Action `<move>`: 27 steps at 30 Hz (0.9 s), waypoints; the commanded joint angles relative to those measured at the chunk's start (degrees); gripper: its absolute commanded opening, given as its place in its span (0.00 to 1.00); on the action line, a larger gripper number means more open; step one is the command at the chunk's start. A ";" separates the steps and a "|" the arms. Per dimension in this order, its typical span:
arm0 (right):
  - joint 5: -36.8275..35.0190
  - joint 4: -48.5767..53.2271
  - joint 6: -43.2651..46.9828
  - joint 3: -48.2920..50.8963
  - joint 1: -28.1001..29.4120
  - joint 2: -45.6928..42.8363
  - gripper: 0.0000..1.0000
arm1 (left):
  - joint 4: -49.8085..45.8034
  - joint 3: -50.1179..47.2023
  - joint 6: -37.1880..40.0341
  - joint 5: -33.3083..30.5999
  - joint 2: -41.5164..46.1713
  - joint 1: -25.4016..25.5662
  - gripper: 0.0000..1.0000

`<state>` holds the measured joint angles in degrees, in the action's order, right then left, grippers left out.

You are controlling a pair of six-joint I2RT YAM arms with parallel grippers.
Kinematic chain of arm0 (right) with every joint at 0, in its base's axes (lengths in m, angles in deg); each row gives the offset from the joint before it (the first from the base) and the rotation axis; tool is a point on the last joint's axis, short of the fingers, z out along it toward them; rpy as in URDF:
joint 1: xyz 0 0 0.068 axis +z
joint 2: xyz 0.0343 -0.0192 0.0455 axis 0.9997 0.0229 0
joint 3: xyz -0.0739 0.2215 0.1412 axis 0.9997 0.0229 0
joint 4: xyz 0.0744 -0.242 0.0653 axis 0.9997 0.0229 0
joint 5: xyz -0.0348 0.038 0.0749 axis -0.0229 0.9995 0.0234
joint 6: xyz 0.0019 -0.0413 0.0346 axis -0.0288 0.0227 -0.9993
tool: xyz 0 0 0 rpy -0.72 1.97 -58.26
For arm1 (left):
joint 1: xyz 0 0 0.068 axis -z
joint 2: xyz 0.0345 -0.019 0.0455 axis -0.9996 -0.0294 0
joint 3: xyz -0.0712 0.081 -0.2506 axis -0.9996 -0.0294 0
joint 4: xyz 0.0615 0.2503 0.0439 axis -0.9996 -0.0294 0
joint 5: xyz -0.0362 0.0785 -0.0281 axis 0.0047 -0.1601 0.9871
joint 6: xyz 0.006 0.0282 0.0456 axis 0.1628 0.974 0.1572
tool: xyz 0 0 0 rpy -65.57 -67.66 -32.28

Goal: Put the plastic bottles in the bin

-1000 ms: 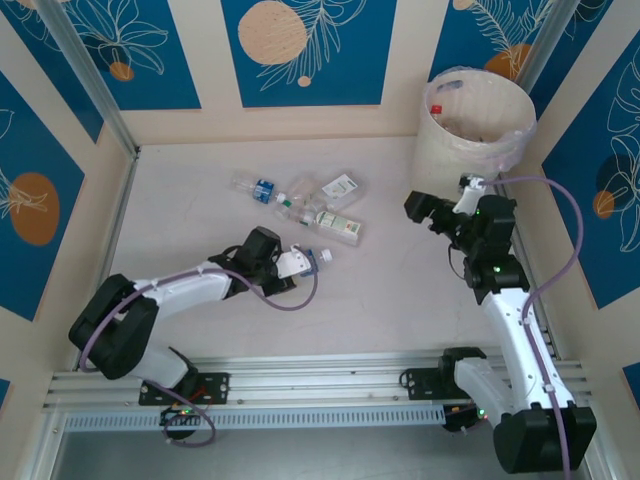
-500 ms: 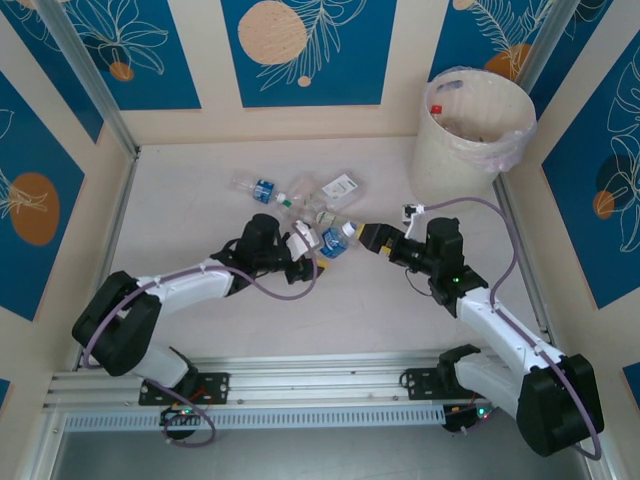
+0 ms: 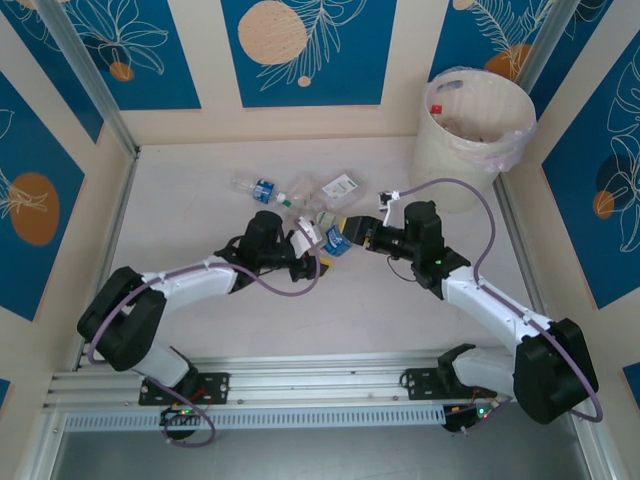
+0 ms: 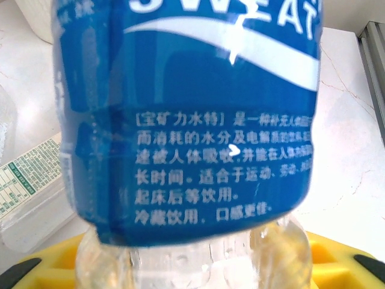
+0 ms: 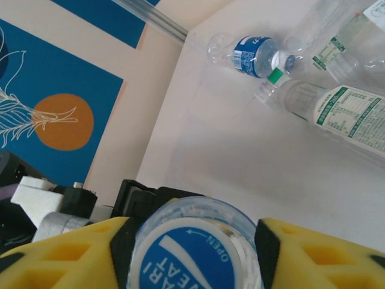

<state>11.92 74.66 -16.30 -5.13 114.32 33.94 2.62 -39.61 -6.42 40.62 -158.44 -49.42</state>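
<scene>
Blue-labelled plastic bottle (image 3: 335,243) is mid-table, grasped by the left gripper (image 3: 318,255) from 8 o'clock; the right gripper (image 3: 349,231) meets it from 3 o'clock. Bin (image 3: 450,165) stands at 1 o'clock.

Left wrist: label close up, yellow fingers (image 4: 42,268) at its base.

Right wrist: right fingers (image 5: 60,256) bracket the cap (image 5: 186,262); whether they are clamped cannot be told. Loose bottles (image 5: 255,55) lie towards the back of the table.
</scene>
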 commanded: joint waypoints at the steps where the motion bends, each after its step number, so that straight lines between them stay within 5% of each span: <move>1: -1.53 1.09 2.14 -2.07 0.74 0.49 0.46 | 1.85 1.79 -0.08 1.91 -0.89 0.94 0.43; 6: -2.21 2.13 2.63 -2.17 0.98 0.63 0.21 | 1.35 1.39 0.15 1.87 -0.53 0.94 0.46; 11: -3.29 3.81 3.52 -2.09 0.92 -0.17 0.00 | 0.73 1.24 -0.02 2.19 -0.58 0.96 0.66; 22: -6.64 8.39 6.67 -3.80 -0.25 -2.21 0.00 | 7.91 -3.32 -1.70 -1.59 2.38 0.92 1.00; 27: -10.56 13.06 12.14 -7.02 -2.37 -4.01 0.00 | 12.20 -6.39 -3.39 -6.69 5.84 0.72 1.00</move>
<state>4.67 85.04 -8.76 -8.89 113.20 32.23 9.79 -45.06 -8.41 37.36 -155.29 -49.11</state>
